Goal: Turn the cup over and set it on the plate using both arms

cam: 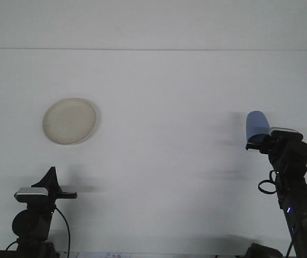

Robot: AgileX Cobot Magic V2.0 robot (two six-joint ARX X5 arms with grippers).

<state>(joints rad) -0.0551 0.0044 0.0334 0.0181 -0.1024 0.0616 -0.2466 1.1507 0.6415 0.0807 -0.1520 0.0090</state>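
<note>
Right gripper [256, 142]: clamped on the open end of the blue cup, at the far right of the white table, well apart from the plate.
Blue cup [257, 124]: held off the table by the right gripper, tipped nearly on its side with its closed end pointing away from the gripper, well to the right of the plate and slightly lower in the frame.
Right arm [295, 183]: dark, cabled, rising from the bottom right corner to the cup.
Left gripper [54, 185]: parked low, directly below the plate, holding nothing; whether its fingers are spread cannot be told from this angle.
Plate [70, 121]: cream, round, lying flat on the table's left side.
Table [164, 161]: plain white surface under everything.
</note>
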